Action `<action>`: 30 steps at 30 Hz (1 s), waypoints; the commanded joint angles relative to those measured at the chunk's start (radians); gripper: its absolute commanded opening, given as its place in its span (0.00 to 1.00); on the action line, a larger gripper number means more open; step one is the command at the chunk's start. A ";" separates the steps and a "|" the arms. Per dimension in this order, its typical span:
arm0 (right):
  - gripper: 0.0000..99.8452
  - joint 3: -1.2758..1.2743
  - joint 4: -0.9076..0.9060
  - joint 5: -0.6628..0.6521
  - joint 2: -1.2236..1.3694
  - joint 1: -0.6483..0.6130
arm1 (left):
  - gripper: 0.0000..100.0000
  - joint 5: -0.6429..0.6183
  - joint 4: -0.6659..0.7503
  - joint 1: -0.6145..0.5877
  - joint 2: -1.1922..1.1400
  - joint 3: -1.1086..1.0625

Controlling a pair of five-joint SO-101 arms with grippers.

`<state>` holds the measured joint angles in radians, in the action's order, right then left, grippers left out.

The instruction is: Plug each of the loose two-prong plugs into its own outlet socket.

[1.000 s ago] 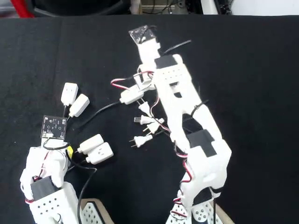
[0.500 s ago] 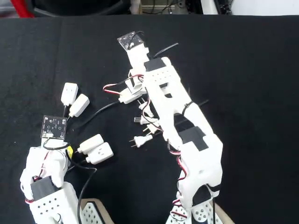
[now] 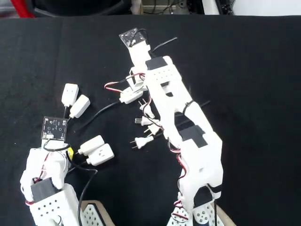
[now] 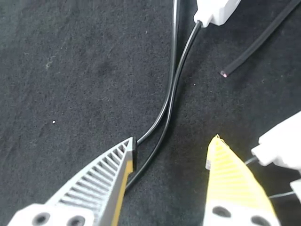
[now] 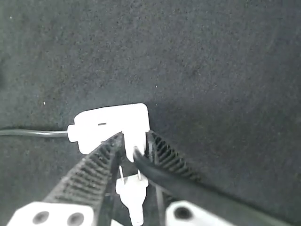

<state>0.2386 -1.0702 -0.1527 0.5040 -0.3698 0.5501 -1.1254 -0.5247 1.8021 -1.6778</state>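
My right gripper [image 5: 135,136] is shut on a white two-prong plug [image 5: 137,145] whose front end meets a white outlet socket [image 5: 110,123] lying on the black cloth. In the high view this gripper [image 3: 136,86] sits over that socket [image 3: 131,95] at the table's middle. Loose plugs [image 3: 142,141] lie just nearer, beside the arm. My left gripper [image 4: 174,140] is open, low over two black cables [image 4: 164,113]. It is at the near left [image 3: 70,152], next to two sockets [image 3: 96,149]. Another pair of sockets [image 3: 74,100] lies farther back on the left.
A second plug [image 5: 134,200] lies under my right gripper, prongs toward the socket. A black cable [image 5: 188,188] runs along one right finger. A cut cable end [image 4: 223,74] and a socket's edge [image 4: 282,141] lie near my left gripper. The right arm [image 3: 178,127] covers the table's middle.
The right arm has shifted slightly to the left, its gripper staying shut over the middle socket. The left arm has not moved.
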 commanded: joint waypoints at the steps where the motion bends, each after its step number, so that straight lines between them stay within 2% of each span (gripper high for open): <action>1: 0.01 0.053 -0.003 -0.006 -0.005 0.014 | 0.25 0.011 0.000 0.012 0.011 -0.015; 19: 0.01 0.056 -0.046 -0.006 0.102 0.018 | 0.25 0.012 0.000 0.012 0.011 -0.015; 30: 0.01 0.058 -0.052 -0.077 0.101 0.152 | 0.25 0.012 0.000 0.012 0.011 -0.016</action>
<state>0.2800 -1.1070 -0.2140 0.6038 -0.2931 0.5501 -1.1254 -0.5247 1.8021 -1.6794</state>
